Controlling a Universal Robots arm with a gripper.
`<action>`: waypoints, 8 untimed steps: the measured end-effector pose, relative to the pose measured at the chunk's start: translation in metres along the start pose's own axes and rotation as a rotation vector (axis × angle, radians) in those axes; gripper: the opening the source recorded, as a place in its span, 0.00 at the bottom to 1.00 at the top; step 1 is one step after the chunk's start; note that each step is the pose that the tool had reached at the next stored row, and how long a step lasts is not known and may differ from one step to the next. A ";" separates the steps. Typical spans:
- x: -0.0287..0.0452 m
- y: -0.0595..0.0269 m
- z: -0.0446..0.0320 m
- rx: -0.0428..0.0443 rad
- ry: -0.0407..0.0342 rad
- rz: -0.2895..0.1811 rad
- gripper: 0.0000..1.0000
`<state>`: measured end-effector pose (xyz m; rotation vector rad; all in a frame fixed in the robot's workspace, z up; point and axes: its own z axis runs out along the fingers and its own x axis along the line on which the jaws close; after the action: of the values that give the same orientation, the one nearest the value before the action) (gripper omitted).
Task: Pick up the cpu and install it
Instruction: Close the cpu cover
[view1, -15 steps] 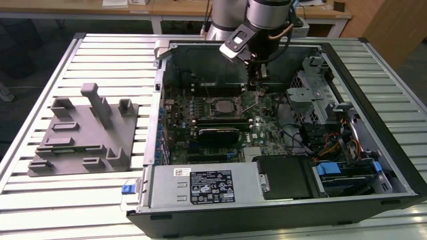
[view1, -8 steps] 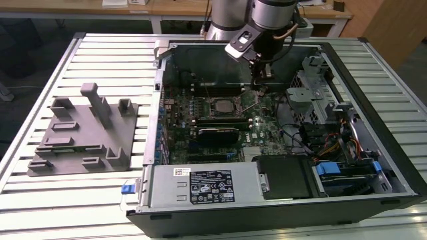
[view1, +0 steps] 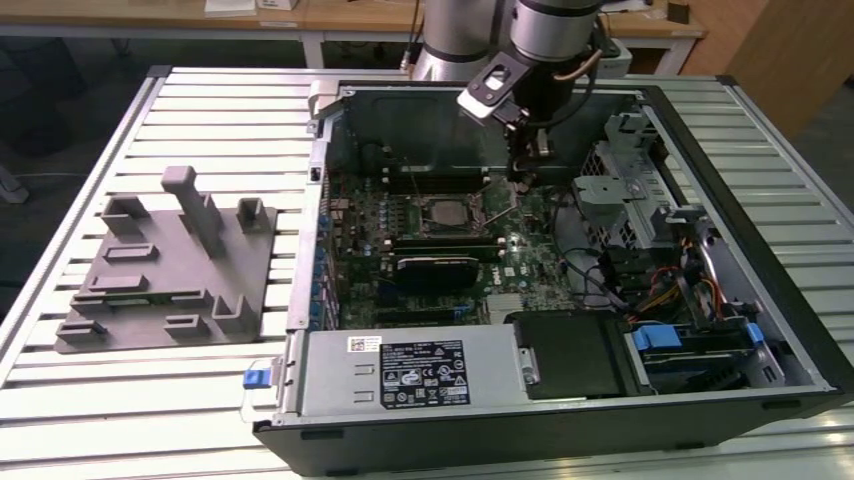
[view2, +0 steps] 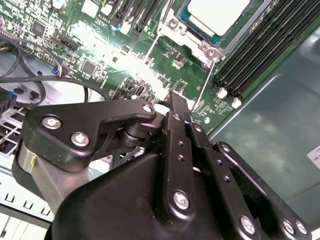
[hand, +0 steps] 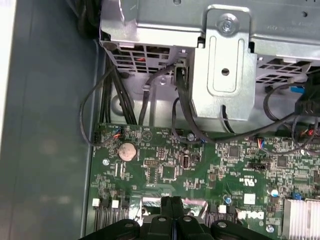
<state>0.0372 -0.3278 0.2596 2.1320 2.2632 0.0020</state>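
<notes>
Install step appears well along: the cpu (view2: 217, 14) is sitting in the socket (view2: 173, 26), while the gripper (view2: 177, 106), fingers pressed together w/ nothing between them, is hovering just beside the socket's lever (view2: 205, 87); can't tell if it's latched. Power-supply label (view1: 424, 375) is carrying print & barcodes.

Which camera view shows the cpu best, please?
The second wrist view: the cpu lies close, its silvery top plain in the socket. In the exterior view it is a small square inside the computer case.
</notes>
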 end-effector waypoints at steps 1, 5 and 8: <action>0.0001 0.0011 0.0004 0.0000 0.0000 0.000 0.11; 0.0005 0.0052 0.0021 0.0000 0.0000 -0.001 0.11; 0.0007 0.0076 0.0037 0.0000 0.0000 -0.002 0.11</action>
<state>0.0448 -0.3267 0.2560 2.1300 2.2651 0.0019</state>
